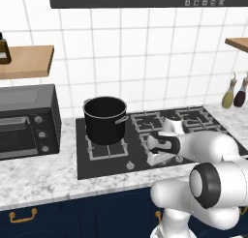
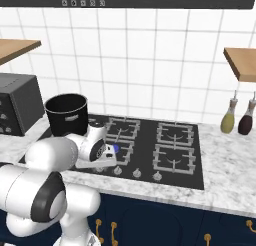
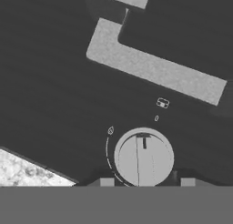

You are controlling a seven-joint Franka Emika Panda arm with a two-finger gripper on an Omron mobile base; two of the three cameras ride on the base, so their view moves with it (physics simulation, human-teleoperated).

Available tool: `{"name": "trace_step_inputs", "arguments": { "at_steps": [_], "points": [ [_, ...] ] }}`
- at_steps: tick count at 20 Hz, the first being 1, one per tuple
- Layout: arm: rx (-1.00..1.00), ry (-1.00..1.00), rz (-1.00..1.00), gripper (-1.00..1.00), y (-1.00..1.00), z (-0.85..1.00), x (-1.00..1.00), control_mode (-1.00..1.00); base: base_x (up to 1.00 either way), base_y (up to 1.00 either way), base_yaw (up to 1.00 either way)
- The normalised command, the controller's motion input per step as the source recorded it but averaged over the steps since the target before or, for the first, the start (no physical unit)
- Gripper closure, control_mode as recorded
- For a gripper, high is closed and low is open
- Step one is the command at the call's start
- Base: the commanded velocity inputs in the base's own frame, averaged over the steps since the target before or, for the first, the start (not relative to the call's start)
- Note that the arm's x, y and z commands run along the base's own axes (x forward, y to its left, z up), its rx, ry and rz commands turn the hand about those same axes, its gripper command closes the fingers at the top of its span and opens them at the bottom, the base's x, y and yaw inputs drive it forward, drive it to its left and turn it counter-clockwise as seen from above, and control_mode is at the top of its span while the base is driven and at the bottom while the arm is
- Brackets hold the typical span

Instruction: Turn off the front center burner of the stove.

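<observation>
Hand view: hand [image 3: 145,182] points straight down, fingers spread either side of a silver knob [image 3: 144,156], unclenched.

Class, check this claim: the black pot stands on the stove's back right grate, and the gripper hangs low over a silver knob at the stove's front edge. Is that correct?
Not quite. The black pot stands on the left side of the stove, as the left base view shows, not on the back right grate. The rest holds: in the hand view the gripper hangs low over a silver knob near the stove's front edge.
</observation>
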Motion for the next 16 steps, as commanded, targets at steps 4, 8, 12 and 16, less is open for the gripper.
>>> {"name": "trace_step_inputs", "arguments": {
  "at_steps": [4, 8, 12, 16],
  "points": [
    [0.00, -0.01, -0.22, 1.00, 0.25, -0.19, 0.12, -1.00, 0.00, 0.00, 0.00],
    [0.00, -0.03, -0.27, 1.00, 0.08, -0.27, 0.07, -1.00, 0.00, 0.00, 0.00],
    [0.00, -0.06, -0.32, 1.00, 0.00, -0.43, 0.00, -1.00, 0.00, 0.00, 0.00],
    [0.00, -0.03, -0.34, 1.00, 0.00, -0.43, 0.00, -1.00, 0.00, 0.00, 0.00]
  ]
}}
